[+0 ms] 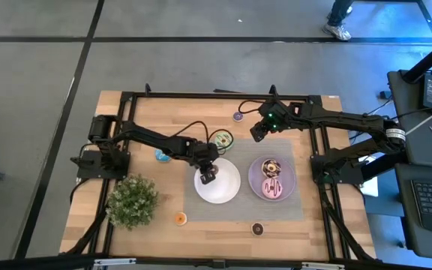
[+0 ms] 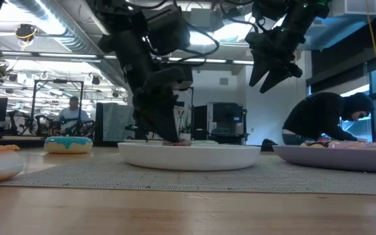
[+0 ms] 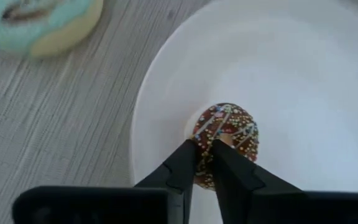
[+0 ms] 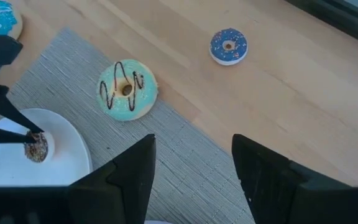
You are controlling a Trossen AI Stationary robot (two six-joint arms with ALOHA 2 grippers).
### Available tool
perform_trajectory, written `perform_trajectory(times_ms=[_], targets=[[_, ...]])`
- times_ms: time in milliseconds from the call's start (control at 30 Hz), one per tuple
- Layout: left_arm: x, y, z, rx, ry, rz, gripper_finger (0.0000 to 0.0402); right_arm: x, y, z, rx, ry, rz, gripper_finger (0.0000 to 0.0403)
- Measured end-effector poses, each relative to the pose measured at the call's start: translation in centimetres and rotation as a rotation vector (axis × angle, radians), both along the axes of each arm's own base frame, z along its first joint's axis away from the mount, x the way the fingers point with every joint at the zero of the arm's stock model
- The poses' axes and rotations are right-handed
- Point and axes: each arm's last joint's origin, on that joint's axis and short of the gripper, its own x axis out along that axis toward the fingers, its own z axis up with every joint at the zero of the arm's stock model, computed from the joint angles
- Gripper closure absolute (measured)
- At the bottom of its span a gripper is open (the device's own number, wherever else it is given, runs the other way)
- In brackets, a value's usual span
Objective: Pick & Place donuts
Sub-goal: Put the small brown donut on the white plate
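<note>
Fingers (image 3: 188, 163) of the left gripper (image 3: 204, 152) clamped on the rim of a brown sprinkled donut (image 3: 229, 134), held on edge and touching the white plate (image 3: 303, 74), near its edge. Plate sits on a grey mat (image 1: 235, 206). Right gripper (image 4: 194, 155) hangs above the table's far side, fingers wide apart, holding nothing. Green donut (image 4: 127, 90) lies at the mat's far edge; a small blue one (image 4: 229, 46) on bare wood beyond. Pink striped donut (image 1: 274, 187) on the purple plate (image 1: 255, 182).
</note>
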Motion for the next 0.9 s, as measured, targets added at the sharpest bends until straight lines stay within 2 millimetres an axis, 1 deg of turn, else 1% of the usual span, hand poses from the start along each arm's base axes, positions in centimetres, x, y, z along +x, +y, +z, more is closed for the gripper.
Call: perform_trajectory(times_ms=[233, 400, 900], targets=[[0.54, 0.00, 0.44, -0.008, -0.067, 0.019, 0.0351, 0.00, 0.00, 0.00, -0.002, 0.001, 0.003, 0.0189], [0.52, -0.45, 0.43, -0.014, -0.064, 0.013, 0.0350, 0.00, 0.01, 0.00, -0.001, 0.002, 0.003, 0.0189], [0.40, -0.50, 0.34, -0.042, -0.049, 0.035, 0.0321, -0.01, 0.01, -0.01, -0.003, 0.003, 0.007, 0.0189]])
